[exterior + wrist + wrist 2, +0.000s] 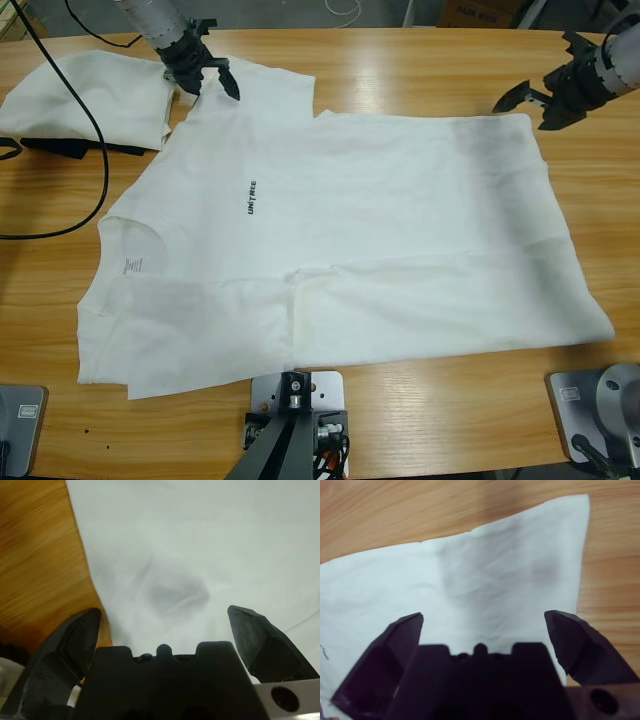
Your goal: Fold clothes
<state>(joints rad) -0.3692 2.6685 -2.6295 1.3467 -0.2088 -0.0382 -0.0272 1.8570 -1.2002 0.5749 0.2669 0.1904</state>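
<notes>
A white T-shirt [340, 240] is spread flat across the middle of the wooden desk [420, 70], its neck toward the left and its hem toward the right, with small black lettering [251, 197] seen on the chest. The lower part of the shirt is seen folded over onto itself along a crease that runs lengthwise, and a sleeve lies at the lower left. A second white shirt [90, 95] is seen bunched at the upper left corner of the desk, partly over something black [70, 147], and a black cable [85, 100] is draped across it. The left gripper [205, 80] is held at the upper sleeve of the spread shirt, its fingers [75, 640] released and set wide apart; in the left wrist view white cloth [200, 555] is seen between and beyond them, with bare desk to one side. The right gripper [530, 103] is held just beyond the upper right corner of the shirt, over bare wood, its fingers [575, 635] likewise released and spread. In the right wrist view that hem corner [570, 520] is seen lying flat on the desk ahead of the fingers, with nothing grasped.
</notes>
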